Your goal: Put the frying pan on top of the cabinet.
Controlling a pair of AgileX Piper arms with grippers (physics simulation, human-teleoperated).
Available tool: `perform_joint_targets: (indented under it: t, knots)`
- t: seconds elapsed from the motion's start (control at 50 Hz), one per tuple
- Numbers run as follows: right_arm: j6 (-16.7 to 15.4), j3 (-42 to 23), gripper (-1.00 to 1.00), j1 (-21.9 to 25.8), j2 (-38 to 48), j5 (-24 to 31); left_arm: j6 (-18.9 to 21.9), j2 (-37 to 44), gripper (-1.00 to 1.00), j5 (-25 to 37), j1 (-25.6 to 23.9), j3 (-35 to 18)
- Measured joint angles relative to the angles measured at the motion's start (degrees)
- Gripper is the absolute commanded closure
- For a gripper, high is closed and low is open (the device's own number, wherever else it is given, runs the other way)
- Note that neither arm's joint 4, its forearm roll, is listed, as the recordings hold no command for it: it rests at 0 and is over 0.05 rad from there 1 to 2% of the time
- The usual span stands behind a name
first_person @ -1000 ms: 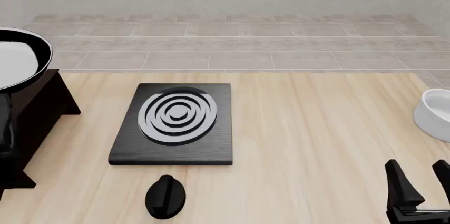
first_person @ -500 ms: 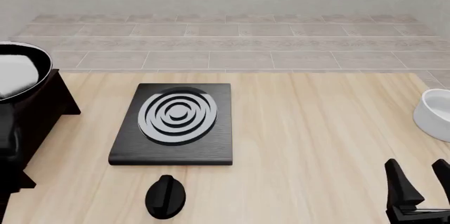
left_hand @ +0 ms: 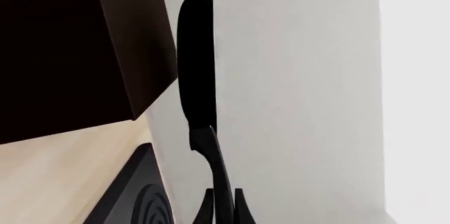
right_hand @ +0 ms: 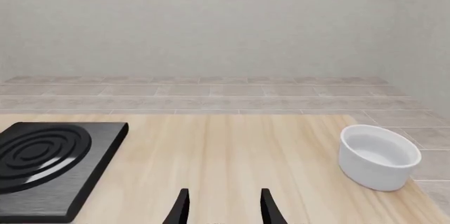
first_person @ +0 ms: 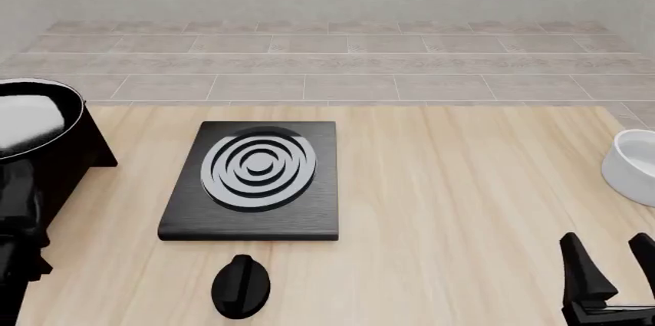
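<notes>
At the table's far left, the frying pan (first_person: 31, 120) sits over the cabinet (first_person: 61, 161), its handle pinched between the left gripper (left_hand: 220, 211) fingers. The right gripper (right_hand: 222, 208) hangs spread and empty, near the white bowl (right_hand: 378, 156).

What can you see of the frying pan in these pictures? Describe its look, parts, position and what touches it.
The frying pan is small, round and glossy black, with a shiny pale inside. In the front view it sits at the table's far left, over the dark cabinet; whether it rests on the top cannot be told. The left wrist view shows it edge-on, a thin dark disc beside the cabinet's corner, with a long thin black handle running back into the left gripper, whose fingers close on it.
</notes>
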Motion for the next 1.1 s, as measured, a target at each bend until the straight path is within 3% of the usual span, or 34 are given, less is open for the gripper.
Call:
perform_joint_targets:
  t: [0.46,1.1]
  knots:
    - [-0.25,0.02,-1.00,0.08,-3.00,3.14,-0.64,7.26,1.00,-5.57,1.21,-0.52]
    - [-0.61,0.00,-1.00,0.14,-0.60,0.89,-1.84,15.39,1.00,-13.11,3.23,-1.27]
